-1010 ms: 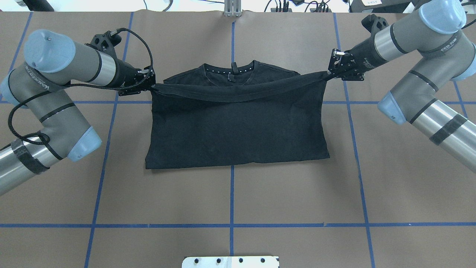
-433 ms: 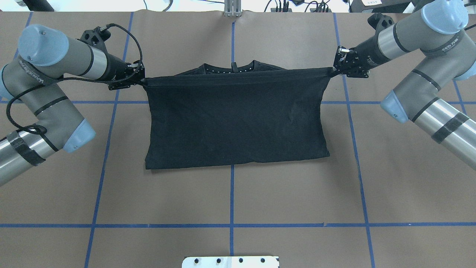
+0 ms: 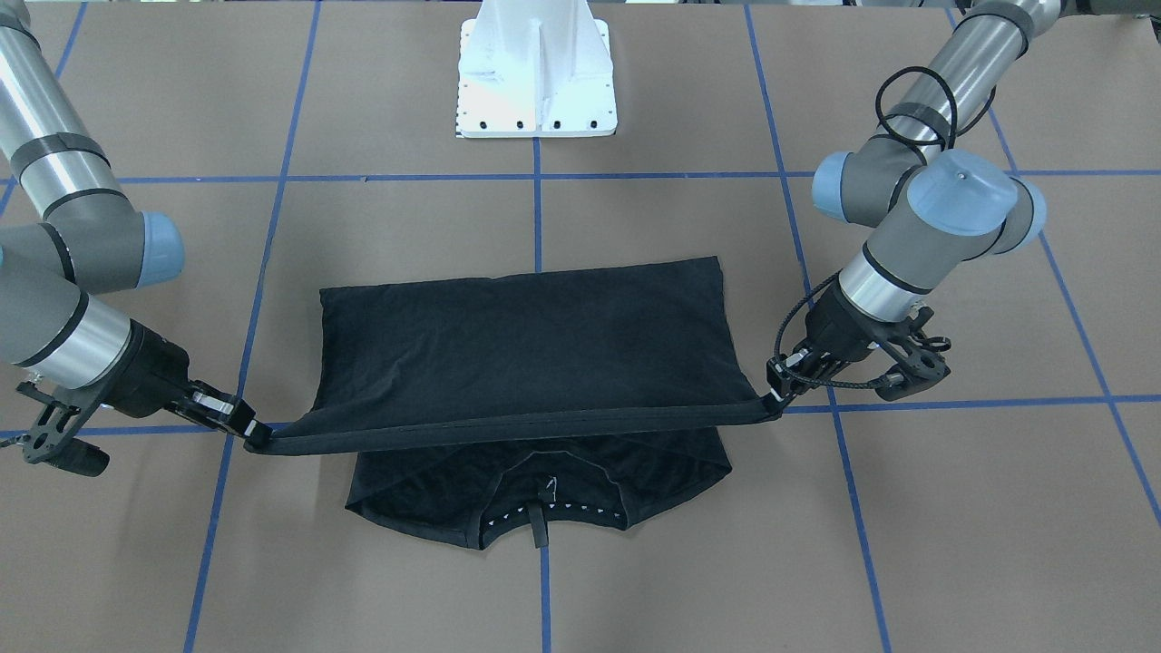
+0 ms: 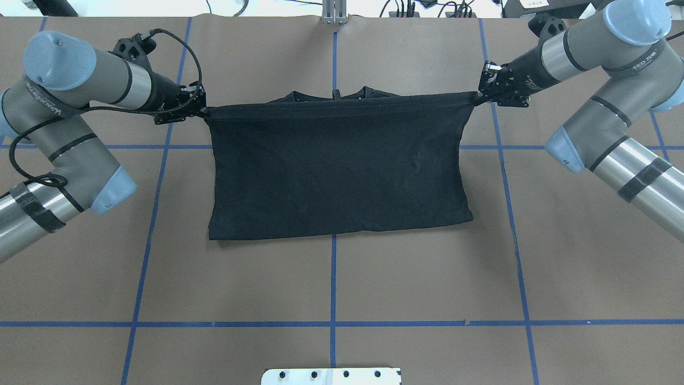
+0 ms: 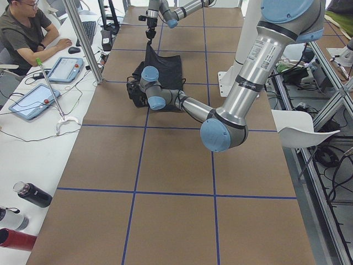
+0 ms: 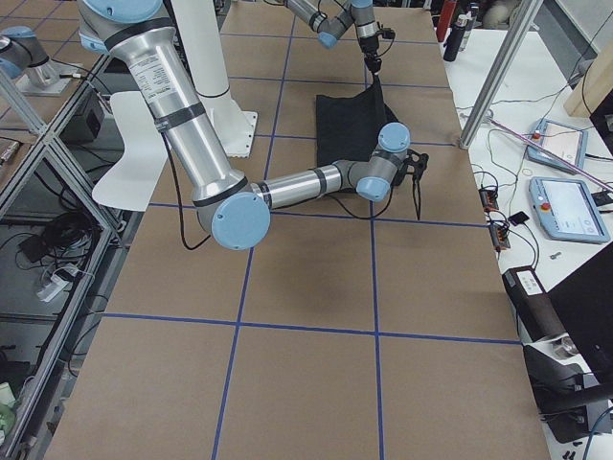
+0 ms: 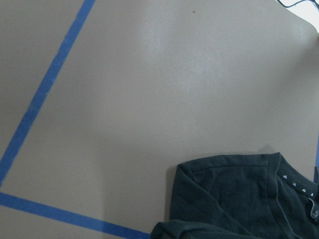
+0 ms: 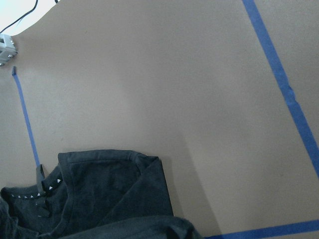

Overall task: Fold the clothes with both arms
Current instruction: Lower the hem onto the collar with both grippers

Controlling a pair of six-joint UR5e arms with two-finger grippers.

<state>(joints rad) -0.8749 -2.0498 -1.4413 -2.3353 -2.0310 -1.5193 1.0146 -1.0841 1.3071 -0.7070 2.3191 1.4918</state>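
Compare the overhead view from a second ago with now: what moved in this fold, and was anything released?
The left gripper and right gripper carried the held edge of the T-shirt farther from the robot and slightly apart. That edge went from sagging to taut and now nearly covers the collar. Nothing was released: both stay shut on the corners. The folded edge nearest the robot stayed put.

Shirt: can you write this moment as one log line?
left gripper: shut on T-shirt | right gripper: shut on T-shirt | hem: taut, held above collar
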